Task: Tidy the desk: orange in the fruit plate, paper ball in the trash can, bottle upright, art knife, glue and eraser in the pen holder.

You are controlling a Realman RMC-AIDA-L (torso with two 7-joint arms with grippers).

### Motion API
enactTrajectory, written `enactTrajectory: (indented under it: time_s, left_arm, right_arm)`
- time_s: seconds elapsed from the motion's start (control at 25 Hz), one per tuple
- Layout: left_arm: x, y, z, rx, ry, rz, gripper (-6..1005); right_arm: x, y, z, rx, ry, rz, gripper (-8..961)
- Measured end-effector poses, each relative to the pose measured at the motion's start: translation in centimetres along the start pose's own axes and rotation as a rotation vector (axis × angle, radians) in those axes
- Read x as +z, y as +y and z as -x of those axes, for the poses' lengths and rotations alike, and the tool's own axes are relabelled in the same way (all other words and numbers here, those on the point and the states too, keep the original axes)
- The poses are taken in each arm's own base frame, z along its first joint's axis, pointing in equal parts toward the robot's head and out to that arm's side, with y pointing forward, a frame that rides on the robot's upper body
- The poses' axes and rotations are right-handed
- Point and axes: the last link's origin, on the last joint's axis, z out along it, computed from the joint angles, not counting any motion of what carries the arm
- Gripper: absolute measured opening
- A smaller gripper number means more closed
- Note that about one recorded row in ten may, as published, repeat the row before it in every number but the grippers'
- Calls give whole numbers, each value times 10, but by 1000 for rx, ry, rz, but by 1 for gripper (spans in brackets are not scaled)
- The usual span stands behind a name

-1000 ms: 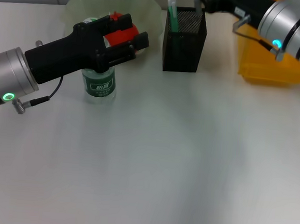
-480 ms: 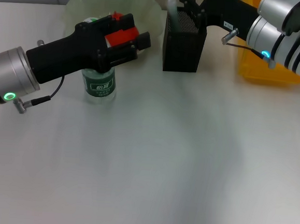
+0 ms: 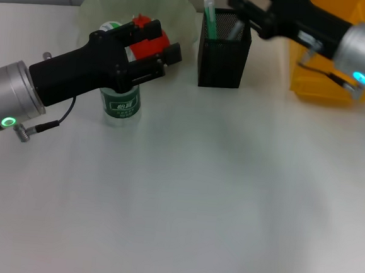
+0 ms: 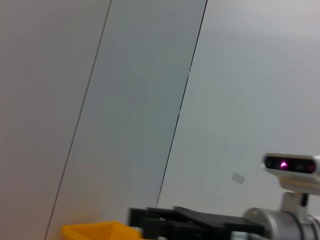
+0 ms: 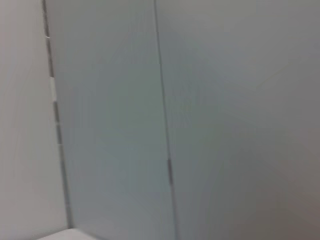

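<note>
Black mesh marks the pen holder, which stands upright at the far middle of the white desk with a green-and-white stick poking from its left corner. We see the right gripper just above the holder's far right rim, its arm reaching in from the right across the trash can; its fingers are spread. The left gripper hangs over the bottle, which stands upright just in front of the fruit plate. Its fingers look parted, with the orange showing red between and behind them; whether they touch it we cannot tell. The orange appears to lie in the plate. The left wrist view catches only a wall, a corner of the can and the other arm. We cannot find the eraser or the paper ball.
</note>
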Motion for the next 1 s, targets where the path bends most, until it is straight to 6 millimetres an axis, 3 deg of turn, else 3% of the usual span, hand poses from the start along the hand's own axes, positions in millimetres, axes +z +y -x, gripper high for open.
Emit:
enactTrajectory:
  time_s: [0.24, 0.28, 0.32, 0.52, 0.84, 1.0]
  left_arm:
    - [-1, 2, 1, 13, -1, 12, 688]
    - [-1, 2, 1, 13, -1, 12, 688]
    - [-1, 4, 1, 24, 2, 26, 688]
    - [-2, 9, -1, 40, 13, 65, 688]
    - [-5, 16, 0, 53, 19, 97, 689]
    - [-6, 18, 2, 53, 6, 111, 689]
  right_arm:
    - [-63, 28, 4, -20, -50, 214, 492]
    - [-63, 28, 4, -20, -50, 214, 498]
    - [-81, 33, 5, -9, -88, 253, 503]
    - [-110, 42, 0, -10, -118, 316, 529]
    - [-117, 49, -12, -20, -80, 348, 571]
    - [-117, 50, -15, -18, -77, 349, 643]
